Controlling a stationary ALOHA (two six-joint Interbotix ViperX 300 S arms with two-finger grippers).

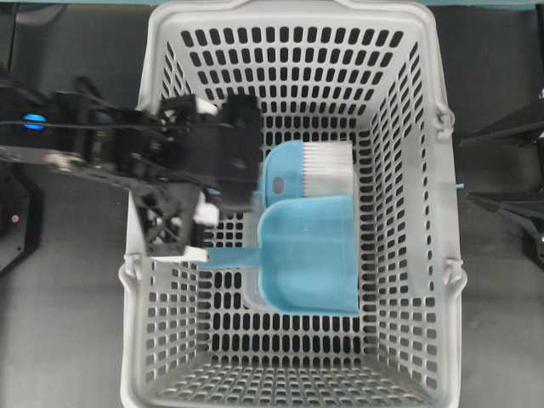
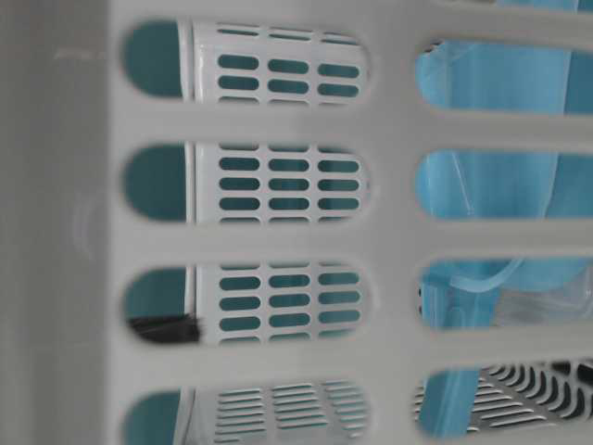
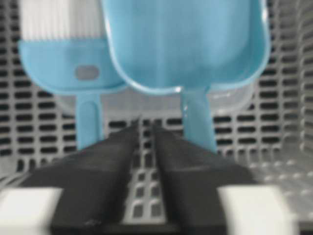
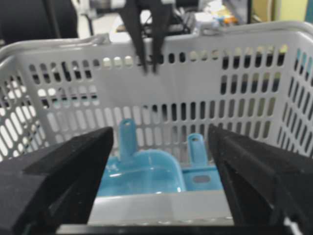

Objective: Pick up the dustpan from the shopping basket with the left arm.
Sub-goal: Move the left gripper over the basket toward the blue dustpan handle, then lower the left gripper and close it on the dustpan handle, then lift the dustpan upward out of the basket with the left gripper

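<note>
My left claw is inside the shopping basket, tips a narrow gap apart, gripping nothing. It sits between two handles. The dustpan lies on a clear plastic container in the basket, handle just right of my tips in the wrist view, not touching. The brush lies beside the dustpan. My right claw is wide open outside the basket wall.

We see the dustpan lying in the shopping basket, partly overlapping the hand brush behind it; the left gripper hangs over the basket's left wall.
</note>
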